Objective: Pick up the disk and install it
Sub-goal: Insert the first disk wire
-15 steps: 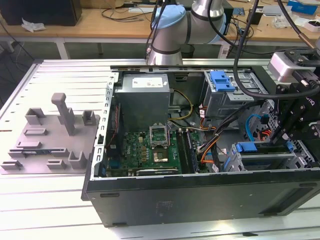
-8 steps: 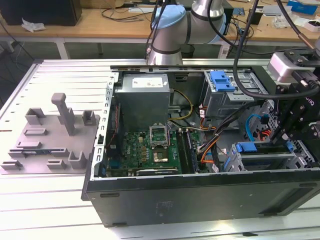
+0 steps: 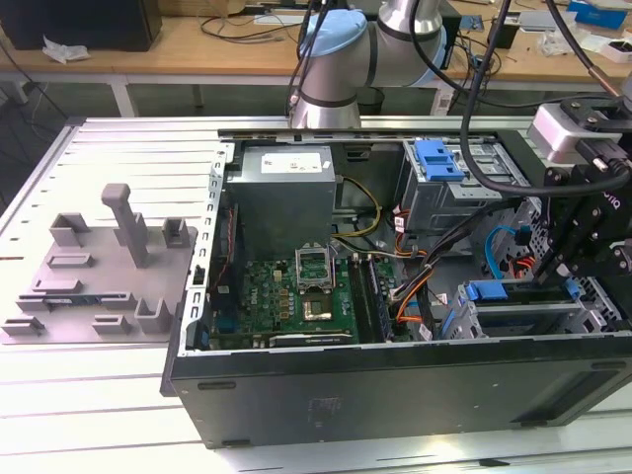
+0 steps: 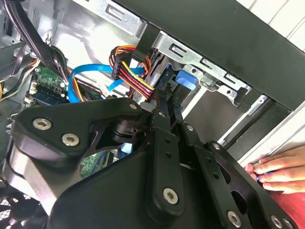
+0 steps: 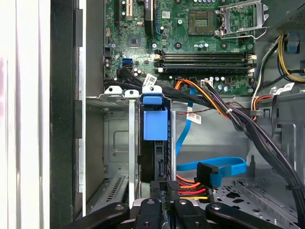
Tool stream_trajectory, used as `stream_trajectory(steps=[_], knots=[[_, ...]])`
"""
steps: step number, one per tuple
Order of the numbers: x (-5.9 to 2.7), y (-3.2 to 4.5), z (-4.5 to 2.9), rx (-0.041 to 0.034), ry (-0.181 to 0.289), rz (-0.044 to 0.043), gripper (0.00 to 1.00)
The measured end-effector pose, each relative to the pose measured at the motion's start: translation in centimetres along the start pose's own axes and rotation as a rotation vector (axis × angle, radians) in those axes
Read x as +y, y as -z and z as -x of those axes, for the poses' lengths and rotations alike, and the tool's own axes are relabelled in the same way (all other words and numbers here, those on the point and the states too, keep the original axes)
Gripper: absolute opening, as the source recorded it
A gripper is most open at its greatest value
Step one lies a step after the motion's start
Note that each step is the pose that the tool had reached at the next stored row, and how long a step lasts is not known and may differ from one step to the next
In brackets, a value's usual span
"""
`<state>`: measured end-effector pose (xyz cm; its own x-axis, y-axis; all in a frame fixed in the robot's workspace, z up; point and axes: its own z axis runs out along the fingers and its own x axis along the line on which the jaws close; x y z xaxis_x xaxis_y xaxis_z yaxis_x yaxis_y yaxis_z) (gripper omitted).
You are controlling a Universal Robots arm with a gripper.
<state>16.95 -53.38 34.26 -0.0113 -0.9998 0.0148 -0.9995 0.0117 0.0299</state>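
**Disk seated edge-on in the drive cage, claw at its rear edge**

The disk [image 5: 155, 143] stands on edge in a slot of the metal drive cage [image 5: 114, 143], near the front wall of the open computer case [image 3: 395, 380]. In the first wrist view its blue carrier tab [image 5: 155, 121] faces up toward the motherboard [image 5: 190, 38], and the dark body of the drive runs down toward the claw [image 5: 164, 202]. In the exterior view the same blue bracket [image 3: 486, 291] shows at the top of the cage at the exterior view's right.

The claw is pressed together on the lower edge of the disk; its black fingers [image 5: 157, 193] meet around the thin edge, judging by the first wrist view. In the second wrist view the linkage [image 4: 162, 157] lines up with the blue bracket [image 4: 183, 81] inside the cage.

A blue data cable [image 5: 214, 167] and a bundle of red, orange and yellow power leads [image 5: 190, 188] lie just beside the claw, not plugged into the disk as far as can be seen.

Status, as a judgement: pickup is done and the disk is in its bay. Release is not yet done, and full seating cannot be confirmed.

A person's hand [image 4: 279, 171] rests at the table's edge.
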Motion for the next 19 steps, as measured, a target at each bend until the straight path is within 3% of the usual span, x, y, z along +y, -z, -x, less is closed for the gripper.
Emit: stream_trajectory(steps=[5, 19], knots=[[0.02, 0.77, -0.01, 0.0013, 0.0, -0.0001, 0.16], [0.02, 0.8, -0.02, 0.0013, 0.0, -0.0001, 0.16]])
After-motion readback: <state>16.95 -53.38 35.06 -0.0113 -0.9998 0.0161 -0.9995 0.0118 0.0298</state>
